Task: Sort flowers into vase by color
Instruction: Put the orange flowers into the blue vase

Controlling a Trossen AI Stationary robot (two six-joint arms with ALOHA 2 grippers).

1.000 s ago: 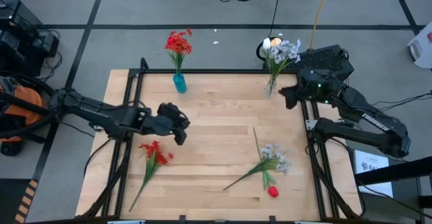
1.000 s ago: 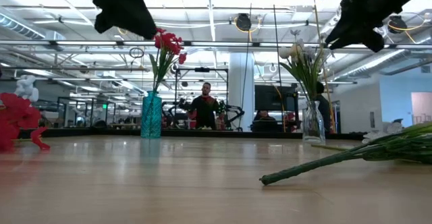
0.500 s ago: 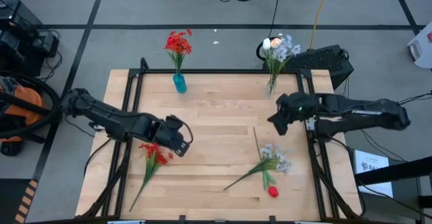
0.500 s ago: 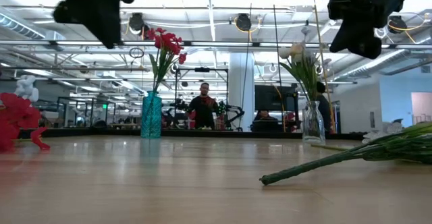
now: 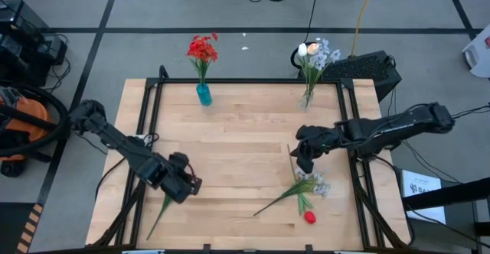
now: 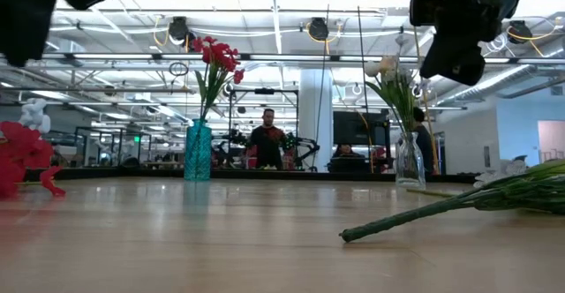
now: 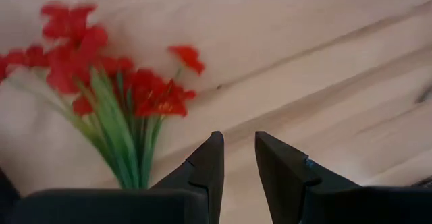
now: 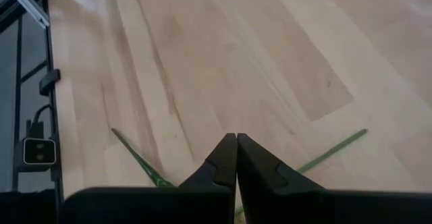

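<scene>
The left gripper (image 7: 236,158), fingers slightly parted, should centre over the red clustered blooms' (image 7: 111,82) stem before closing; the right gripper (image 8: 236,158), fingers clenched, probably must open first.

Overhead looks straight down, low camera level across the table (image 5: 245,131); wrist cameras hover close above it.

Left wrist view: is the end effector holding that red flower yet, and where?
No. The left end effector is open and empty, with the red flower lying on the table beside it.
</scene>
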